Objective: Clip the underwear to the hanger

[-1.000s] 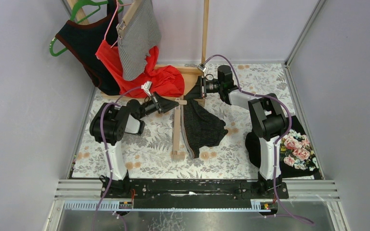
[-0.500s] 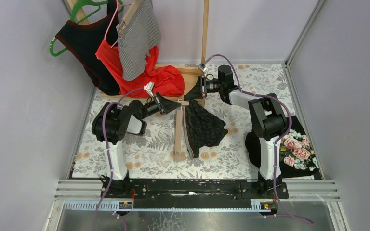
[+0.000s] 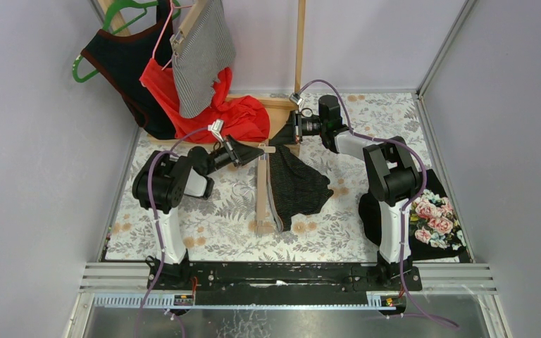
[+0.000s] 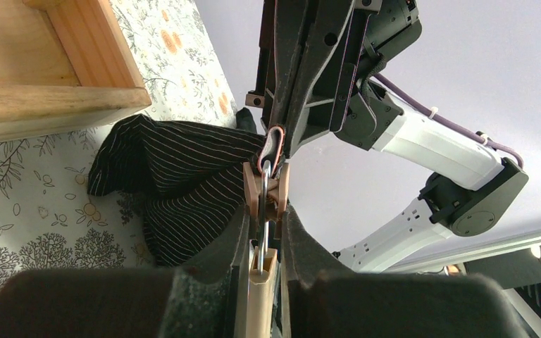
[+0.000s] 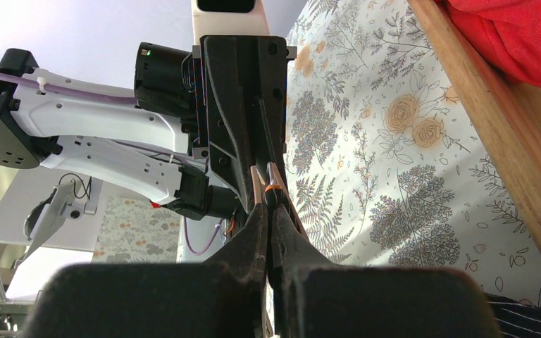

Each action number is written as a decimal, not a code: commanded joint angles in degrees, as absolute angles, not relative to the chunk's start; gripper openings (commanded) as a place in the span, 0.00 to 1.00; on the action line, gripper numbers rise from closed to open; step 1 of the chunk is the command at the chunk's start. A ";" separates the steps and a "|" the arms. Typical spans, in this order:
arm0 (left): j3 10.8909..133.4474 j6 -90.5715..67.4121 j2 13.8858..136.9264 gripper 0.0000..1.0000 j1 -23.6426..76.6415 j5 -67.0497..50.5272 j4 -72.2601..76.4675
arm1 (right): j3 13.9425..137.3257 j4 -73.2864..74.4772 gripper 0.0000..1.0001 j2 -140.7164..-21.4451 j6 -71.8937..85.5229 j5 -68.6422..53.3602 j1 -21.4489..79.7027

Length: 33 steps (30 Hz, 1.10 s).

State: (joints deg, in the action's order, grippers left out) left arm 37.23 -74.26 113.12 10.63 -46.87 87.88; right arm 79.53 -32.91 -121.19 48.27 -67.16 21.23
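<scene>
Fingers (image 4: 231,248) of the left gripper (image 4: 264,236) are closed around the clip end of the wooden hanger (image 4: 260,299), with the clip (image 4: 266,189) poking out just past the tips. Right gripper (image 5: 268,225) is shut flat on a thin trimmed edge of the underwear (image 4: 176,183), held up right at the clip mouth. The rest of the striped underwear is draped beside the hanger bar (image 3: 260,197) on the floral table (image 3: 211,211). The step in hand is judged to be feeding the waistband into the clip. For a clean result, the clip should be squeezed fully open, the edge pushed deep between its jaws, and the fabric released only once the clip is seen biting.
</scene>
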 commanded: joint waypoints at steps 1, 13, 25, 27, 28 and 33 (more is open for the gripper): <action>36.89 -73.73 111.68 0.00 10.77 -45.12 92.72 | 80.66 -35.56 0.00 -120.25 48.57 -67.85 20.75; 37.71 -74.62 112.66 0.01 11.14 -44.48 92.73 | 80.64 -38.31 0.00 -121.02 50.93 -67.85 20.78; 37.36 -75.31 113.20 0.54 11.15 -43.64 92.75 | 80.65 -38.94 0.00 -121.01 51.33 -67.76 20.81; 37.36 -75.47 113.20 0.55 11.15 -43.68 92.72 | 80.53 -39.06 0.00 -120.95 51.41 -67.68 20.82; 37.35 -75.48 113.24 0.55 11.15 -43.60 92.68 | 80.57 -39.17 0.00 -120.92 51.55 -67.68 20.77; 37.79 -75.98 113.65 0.56 11.15 -43.30 92.72 | 80.65 -39.38 0.00 -121.16 51.95 -67.41 20.73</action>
State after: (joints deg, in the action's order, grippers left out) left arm 37.23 -75.59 113.12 10.87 -44.31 88.29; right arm 79.53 -35.42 -121.19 50.89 -67.20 21.26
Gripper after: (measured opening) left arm 0.576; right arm 0.022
